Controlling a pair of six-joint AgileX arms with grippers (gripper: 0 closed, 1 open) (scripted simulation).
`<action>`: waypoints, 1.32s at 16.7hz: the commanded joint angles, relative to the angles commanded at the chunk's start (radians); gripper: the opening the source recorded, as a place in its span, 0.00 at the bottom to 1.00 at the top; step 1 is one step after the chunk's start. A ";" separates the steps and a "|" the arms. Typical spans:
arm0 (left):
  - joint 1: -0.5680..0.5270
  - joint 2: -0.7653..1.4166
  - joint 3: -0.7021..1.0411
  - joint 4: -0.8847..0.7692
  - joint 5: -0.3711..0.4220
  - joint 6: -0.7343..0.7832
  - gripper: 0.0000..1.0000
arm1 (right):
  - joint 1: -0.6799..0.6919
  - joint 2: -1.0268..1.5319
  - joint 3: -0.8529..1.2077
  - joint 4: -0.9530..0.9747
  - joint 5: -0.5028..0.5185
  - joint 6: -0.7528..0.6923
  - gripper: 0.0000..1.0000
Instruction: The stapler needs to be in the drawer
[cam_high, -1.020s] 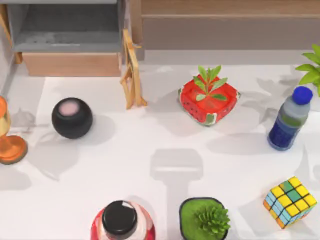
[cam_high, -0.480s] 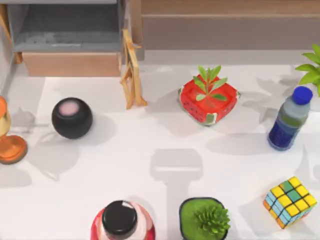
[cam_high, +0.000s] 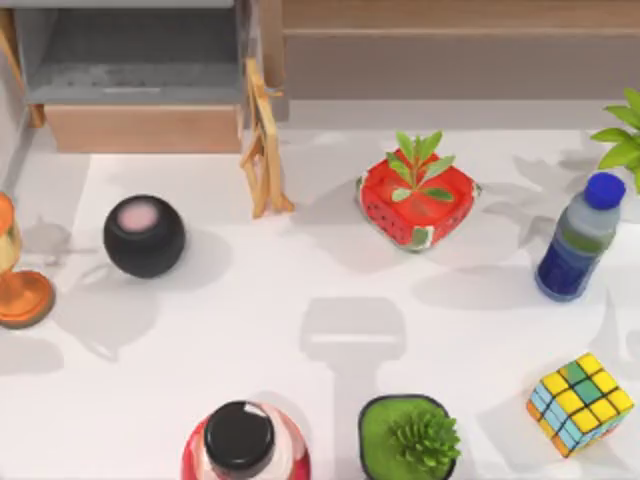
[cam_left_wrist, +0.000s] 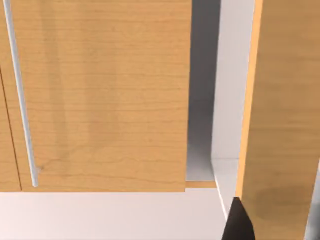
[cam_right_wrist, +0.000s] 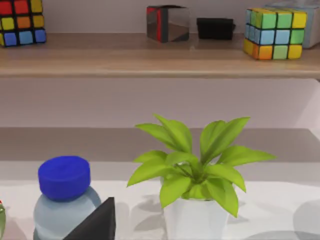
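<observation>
From above, nothing on the counter (cam_high: 300, 300) has shifted and the drawer (cam_high: 140, 90) gapes open with no stapler visible inside; both wrist views show dark pincer tips, grip state I cannot tell, so no progress lately.

A black sphere (cam_high: 144, 236) with a pink top was noted at the table's left, an orange stand (cam_high: 20, 296) at the left edge. A watermelon-patterned planter (cam_high: 416, 204) was seen centrally. A blue-capped bottle (cam_high: 579, 238) stood at the right, a Rubik's cube (cam_high: 580, 403) nearer the front. A green succulent pot (cam_high: 408, 438) and a black-capped red bottle (cam_high: 243, 442) were recorded at the front edge.
</observation>
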 joint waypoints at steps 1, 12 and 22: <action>0.000 0.000 0.000 0.000 0.000 0.000 0.02 | 0.000 0.000 0.000 0.000 0.000 0.000 1.00; -0.007 0.017 0.015 -0.017 -0.008 -0.003 0.00 | 0.000 0.000 0.000 0.000 0.000 0.000 1.00; -0.119 0.101 0.218 -0.133 -0.120 -0.009 0.00 | 0.000 0.000 0.000 0.000 0.000 0.000 1.00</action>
